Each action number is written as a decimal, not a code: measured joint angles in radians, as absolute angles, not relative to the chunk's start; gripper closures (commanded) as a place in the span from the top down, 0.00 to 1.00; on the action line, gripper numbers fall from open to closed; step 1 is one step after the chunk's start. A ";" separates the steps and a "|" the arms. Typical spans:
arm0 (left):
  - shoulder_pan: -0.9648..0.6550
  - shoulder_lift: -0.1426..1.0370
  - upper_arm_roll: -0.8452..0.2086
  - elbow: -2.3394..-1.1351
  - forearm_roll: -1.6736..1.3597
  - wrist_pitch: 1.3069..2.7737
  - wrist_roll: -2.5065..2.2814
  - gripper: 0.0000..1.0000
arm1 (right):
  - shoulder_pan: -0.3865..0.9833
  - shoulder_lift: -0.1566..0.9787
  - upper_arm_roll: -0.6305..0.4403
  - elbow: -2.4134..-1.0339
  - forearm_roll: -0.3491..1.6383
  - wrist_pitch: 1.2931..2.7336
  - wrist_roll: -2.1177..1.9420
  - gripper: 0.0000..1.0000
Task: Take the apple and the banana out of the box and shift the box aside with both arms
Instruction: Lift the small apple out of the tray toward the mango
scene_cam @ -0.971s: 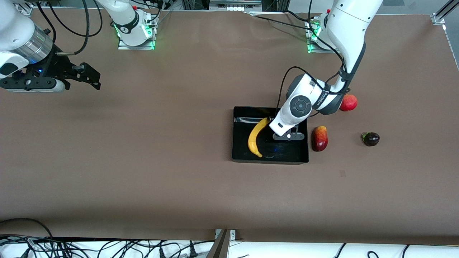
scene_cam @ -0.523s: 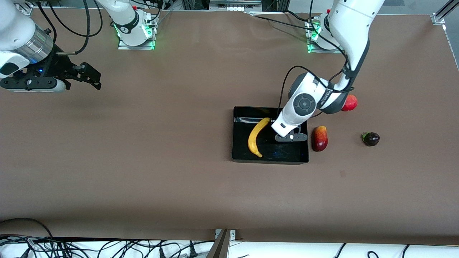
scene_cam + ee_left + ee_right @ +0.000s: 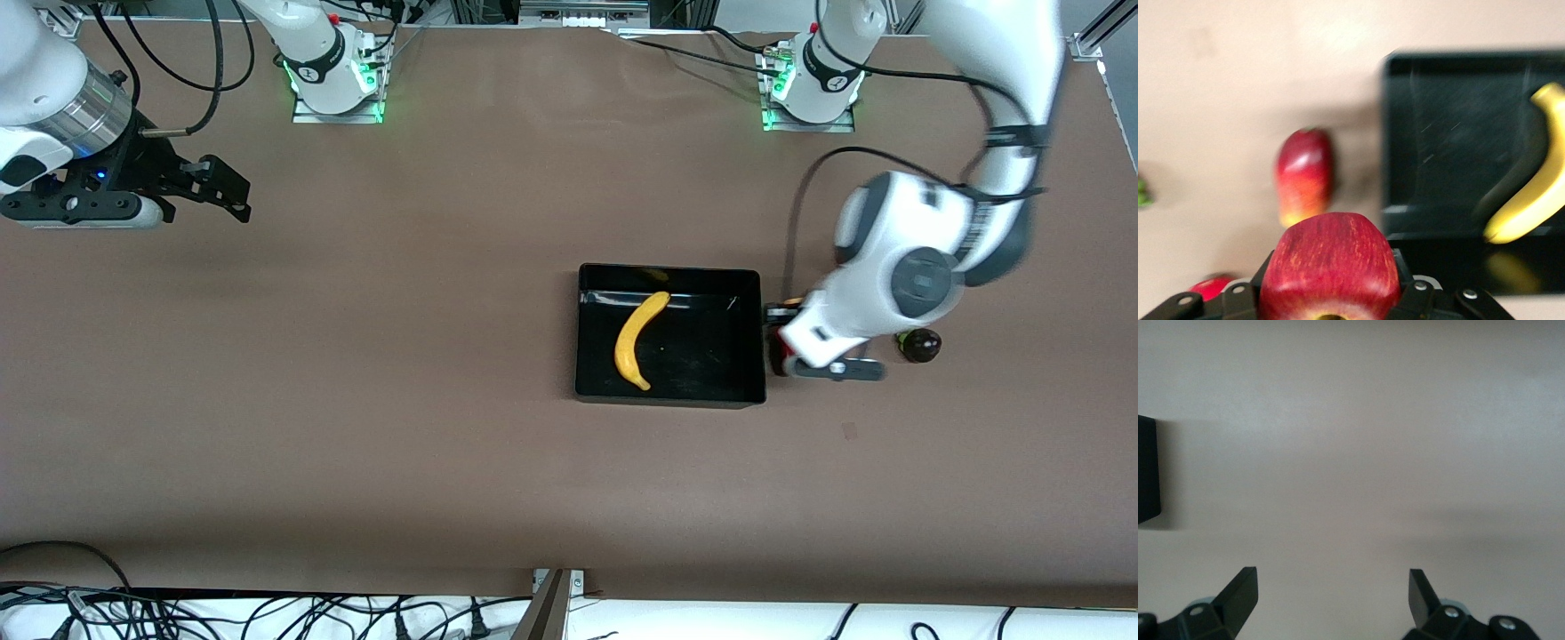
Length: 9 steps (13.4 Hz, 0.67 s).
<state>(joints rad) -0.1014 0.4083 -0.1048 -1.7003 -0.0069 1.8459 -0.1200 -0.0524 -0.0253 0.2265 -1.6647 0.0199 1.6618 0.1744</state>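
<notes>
A wide table (image 3: 356,427) is covered by a plain brown sheet. Along the edge nearer to the front camera, a white strip (image 3: 800,622) is seen, with many black cables (image 3: 222,613) lying on it. Green lights (image 3: 336,111) glow at the arms' bases. The scene is lit evenly.

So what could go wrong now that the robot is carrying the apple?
The left gripper holds the apple over the mango beside the box; set down there, it might bump the mango or roll. The banana lies in the box, and the right gripper waits open.
</notes>
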 measured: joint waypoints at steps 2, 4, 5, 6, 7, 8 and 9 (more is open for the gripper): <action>-0.070 0.389 -0.105 -1.787 0.073 1.851 -0.064 0.10 | -0.050 -0.025 0.227 -1.664 0.020 1.662 0.174 1.00; -0.065 0.351 -0.107 -1.948 0.115 1.978 -0.062 0.10 | -0.042 -0.025 0.232 -1.664 0.020 1.662 0.174 1.00; -0.054 0.336 -0.108 -2.034 0.120 2.068 -0.060 0.10 | -0.035 -0.025 0.233 -1.664 0.020 1.662 0.174 1.00; -0.043 0.327 -0.108 -2.125 0.121 2.184 -0.055 0.11 | -0.029 -0.025 0.234 -1.664 0.020 1.662 0.174 1.00; -0.036 0.327 -0.108 -2.209 0.122 2.298 -0.052 0.12 | -0.025 -0.025 0.234 -1.664 0.020 1.662 0.174 1.00; -0.032 0.329 -0.108 -2.280 0.122 2.393 -0.052 0.19 | -0.023 -0.025 0.234 -1.664 0.020 1.662 0.174 1.00; -0.031 0.332 -0.109 -2.327 0.122 2.451 -0.052 0.78 | -0.022 -0.025 0.234 -1.664 0.020 1.662 0.174 1.00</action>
